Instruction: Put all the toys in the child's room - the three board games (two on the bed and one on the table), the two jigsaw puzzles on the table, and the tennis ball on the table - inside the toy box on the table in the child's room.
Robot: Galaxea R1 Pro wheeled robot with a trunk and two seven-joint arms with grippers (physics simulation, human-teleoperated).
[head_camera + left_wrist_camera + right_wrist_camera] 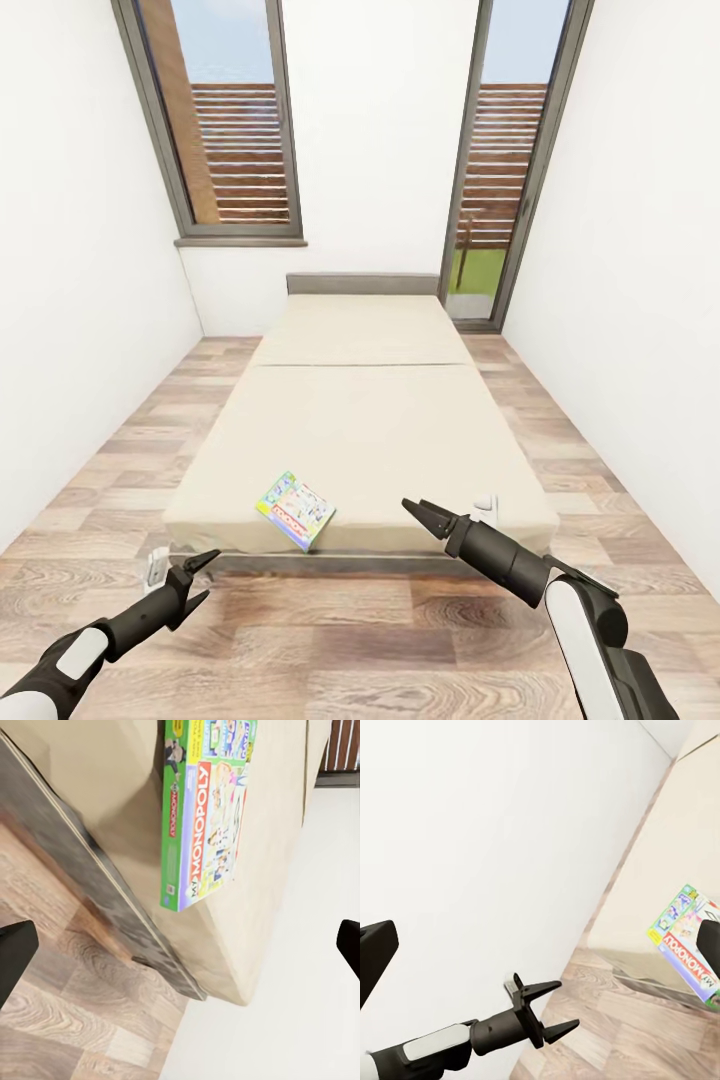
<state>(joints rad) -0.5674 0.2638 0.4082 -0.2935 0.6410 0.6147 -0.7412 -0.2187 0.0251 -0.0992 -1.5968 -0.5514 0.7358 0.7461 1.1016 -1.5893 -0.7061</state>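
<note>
CHILD'S ROOM, foot of bed — A Monopoly board game (296,510) lies flat on the beige bed (370,420), at the near edge, one corner poking just past the mattress lip. It sits ahead of both arms: up and to the right of the left gripper (190,578), and to the left of the right gripper (428,513), near each but touching neither.

Handling, as a judgement: a thin cardboard box, prob. light and stiff across its flat faces, glossy lid likely a bit slippery, and the lid may lift off if taken by the top alone. Best hold looks like a pinch across the thin side at the overhanging corner or along the near long edge, pads on top and bottom faces; the soft mattress should give way under a lower finger. The box seems too wide to span flat.

Left gripper: jaws spread, nothing between them, hanging low over the wood floor (330,640) just short of the bed frame; its wrist cam looks straight at the box (201,825) w/ both dark fingertips (15,956) far apart at the frame edges. Right gripper: held above the bed's near edge, empty; in the head view its fingers look only slightly parted, while its wrist cam shows them wide apart, w/ the game (690,941) ahead and the left gripper (547,1009) also spread.

Only one game shows on the bed here.
</note>
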